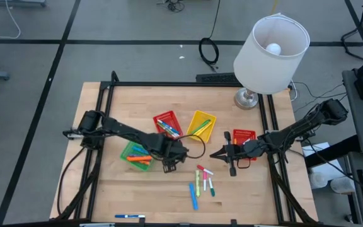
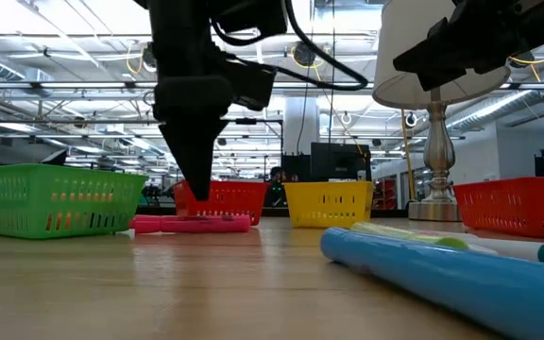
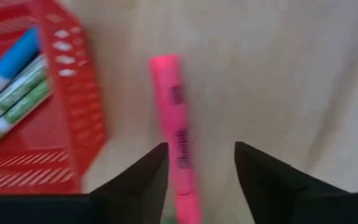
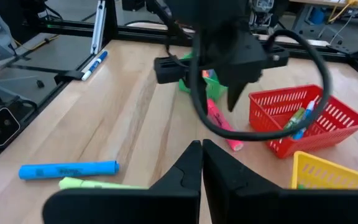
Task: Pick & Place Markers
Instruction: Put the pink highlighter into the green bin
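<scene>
a lamp (image 1: pixel 271 45) stands at the counter's (image 1: pixel 106 189) far edge. beside the red basket (image 3: pixel 55 112), the left gripper (image 3: pixel 201 168) hangs open astride a pink marker (image 3: pixel 178 155) lying flat; the right gripper (image 4: pixel 201 163) waits closed nearby.

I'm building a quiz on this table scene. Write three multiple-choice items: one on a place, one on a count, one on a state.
1. The pink marker lies:
A. on the table beside a red basket
B. inside the yellow basket
C. under the lamp

2. How many red baskets are on the table?
A. one
B. two
C. four

3. The left pincer is:
A. clamped on the marker
B. open, straddling the marker
C. holding a basket

Key: 1 A, the left wrist view shows it on bare wood; 2 B, the high view shows two; 3 B, fingers stand apart either side.
</scene>
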